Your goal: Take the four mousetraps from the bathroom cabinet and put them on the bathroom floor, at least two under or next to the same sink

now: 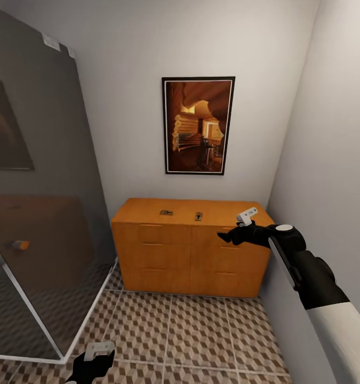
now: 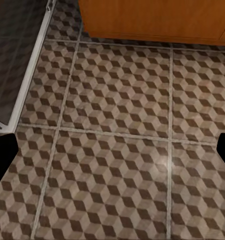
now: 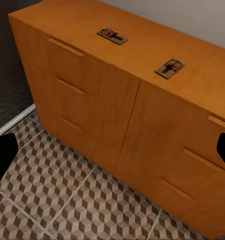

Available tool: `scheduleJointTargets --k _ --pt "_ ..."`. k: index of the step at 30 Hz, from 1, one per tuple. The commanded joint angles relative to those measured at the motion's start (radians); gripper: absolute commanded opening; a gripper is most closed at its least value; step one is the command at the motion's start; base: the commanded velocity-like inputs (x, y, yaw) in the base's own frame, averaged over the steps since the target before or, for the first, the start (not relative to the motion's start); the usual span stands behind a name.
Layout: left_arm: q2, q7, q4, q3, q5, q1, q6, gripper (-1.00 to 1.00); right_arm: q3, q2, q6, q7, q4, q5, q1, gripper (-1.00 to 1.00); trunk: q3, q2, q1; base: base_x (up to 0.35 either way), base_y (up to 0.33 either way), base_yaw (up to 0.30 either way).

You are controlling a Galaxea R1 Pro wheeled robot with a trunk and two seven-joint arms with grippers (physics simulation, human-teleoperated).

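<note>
Where the head view begins, nearest the robot, the left gripper (image 1: 94,356) hangs low over the bathroom floor (image 1: 201,330), cube-patterned tile with pale grout; in its wrist view the two dark fingertips (image 2: 2,155) sit at opposite edges, jaws set wide, nothing between them. Beside it, a grey glass shower screen (image 1: 41,213) on a white sill. Further out, the right gripper (image 1: 228,236) is raised in front of the cabinet's upper right drawer; its fingertips (image 3: 2,157) likewise stand far apart and bare. Beyond: the cabinet (image 1: 190,256), orange-brown, flat drawer fronts with thin bar handles, standing against the back wall in the corner. On its top, two mousetraps, one toward the left (image 3: 112,36), one nearer the middle (image 3: 169,68), well apart, both lying flat. Above, on the wall, a framed picture (image 1: 198,125).
</note>
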Motion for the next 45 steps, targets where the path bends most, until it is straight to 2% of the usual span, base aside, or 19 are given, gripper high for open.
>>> scheduleJointTargets --k 1,10,32,45 --pt "0.000 -0.002 0.004 -0.009 0.009 -0.002 -0.007 1.00 0.001 -0.001 0.003 0.005 -0.001 0.005 -0.001 1.00 -0.004 -0.002 0.001 0.235 -0.190 0.138" --pt "0.000 -0.002 0.004 -0.009 0.010 -0.002 -0.007 1.00 0.001 -0.003 0.003 0.006 -0.001 0.005 -0.001 1.00 -0.016 -0.002 0.001 0.144 -0.087 0.142" --pt "0.000 -0.002 0.005 -0.009 0.010 -0.002 -0.007 1.00 0.001 -0.005 0.002 0.005 0.005 0.008 -0.001 1.00 -0.042 -0.002 0.001 0.008 -0.007 0.135" --pt "0.000 -0.002 0.005 -0.009 0.009 -0.002 -0.006 1.00 0.001 -0.005 0.002 0.004 0.005 0.009 -0.001 1.00 -0.044 -0.002 0.001 0.000 -0.205 0.019"
